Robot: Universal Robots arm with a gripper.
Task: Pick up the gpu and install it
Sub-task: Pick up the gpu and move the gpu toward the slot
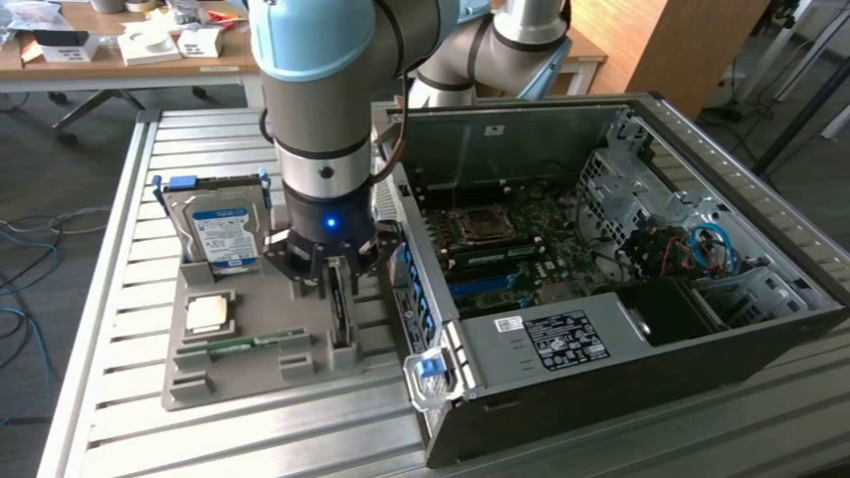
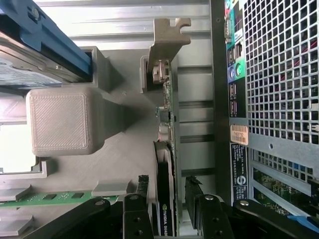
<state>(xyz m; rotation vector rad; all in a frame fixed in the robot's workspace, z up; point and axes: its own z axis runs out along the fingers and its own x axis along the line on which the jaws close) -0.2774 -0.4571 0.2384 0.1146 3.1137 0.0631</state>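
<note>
The gpu (image 2: 166, 149) stands on edge in a slot of the grey holder tray (image 1: 199, 383), its pale metal bracket (image 2: 167, 37) at the far end and its dark face with a green logo close to the camera. In the exterior view the gpu (image 1: 341, 317) is a thin dark card right under the arm. My gripper (image 2: 168, 181) is lowered over it, open, with one black finger (image 2: 143, 191) on each side of the card and a small gap showing on both sides. From outside, the gripper (image 1: 337, 277) hangs just above the tray.
The tray also carries a silver hard drive (image 1: 223, 229) with a blue-white label, a processor chip (image 1: 206, 314) and a green memory stick (image 1: 246, 344). The open computer case (image 1: 598, 269) lies close at the exterior view's right, its perforated rear panel (image 2: 279, 89) beside the gpu.
</note>
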